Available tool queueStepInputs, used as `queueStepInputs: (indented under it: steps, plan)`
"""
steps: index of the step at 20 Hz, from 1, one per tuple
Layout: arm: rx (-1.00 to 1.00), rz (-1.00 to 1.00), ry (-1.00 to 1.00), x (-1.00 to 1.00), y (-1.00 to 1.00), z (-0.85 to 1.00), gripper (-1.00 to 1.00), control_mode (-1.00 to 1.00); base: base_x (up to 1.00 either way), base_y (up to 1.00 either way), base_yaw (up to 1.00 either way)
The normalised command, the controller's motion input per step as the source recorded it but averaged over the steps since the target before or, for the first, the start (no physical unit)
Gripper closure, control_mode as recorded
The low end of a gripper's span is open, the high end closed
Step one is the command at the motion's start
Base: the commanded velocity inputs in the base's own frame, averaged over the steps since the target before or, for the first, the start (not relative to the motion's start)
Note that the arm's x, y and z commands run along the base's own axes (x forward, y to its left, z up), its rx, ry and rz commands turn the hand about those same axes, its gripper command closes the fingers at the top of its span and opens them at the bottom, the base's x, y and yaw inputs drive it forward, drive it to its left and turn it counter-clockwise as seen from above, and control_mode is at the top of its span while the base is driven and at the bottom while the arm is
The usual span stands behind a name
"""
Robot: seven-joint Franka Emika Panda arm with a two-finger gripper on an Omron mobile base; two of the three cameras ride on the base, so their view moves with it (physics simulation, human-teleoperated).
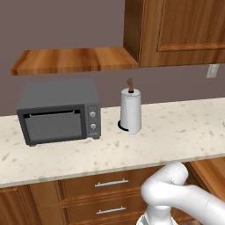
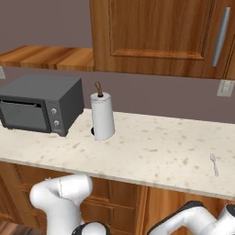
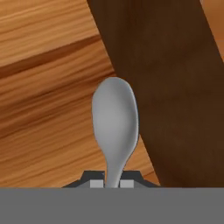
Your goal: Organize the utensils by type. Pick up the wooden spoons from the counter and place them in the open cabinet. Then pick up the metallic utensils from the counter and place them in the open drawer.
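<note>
The white arm (image 1: 176,193) bends low in front of the counter (image 1: 132,149), and its gripper (image 3: 112,183) is closed tight on the thin handle of a small silver spoon (image 3: 114,127).

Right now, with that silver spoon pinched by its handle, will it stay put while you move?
Probably stiff: the silver spoon juts straight out from the gripper without sagging. Its smooth, thin handle may slip or swivel in the pinch. It looks light.

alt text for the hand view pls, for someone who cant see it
A silver-grey spoon stands bowl-up, its thin handle pinched in the gripper at the bottom of the picture. Behind it lie reddish-brown wood grain and a darker wooden panel crossing on the right.
</note>
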Motion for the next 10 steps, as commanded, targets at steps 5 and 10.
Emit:
queueStepInputs:
  steps: [5, 10]
  plan:
    - [0.00, 0.00, -0.08, -0.40, -0.13, -0.07, 1.00, -1.00, 0.00, 0.00, 0.00]
    - [0.00, 0.00, -0.06, -0.10, 0.01, 0.31, 1.00, -1.00, 0.00, 0.00, 0.00]
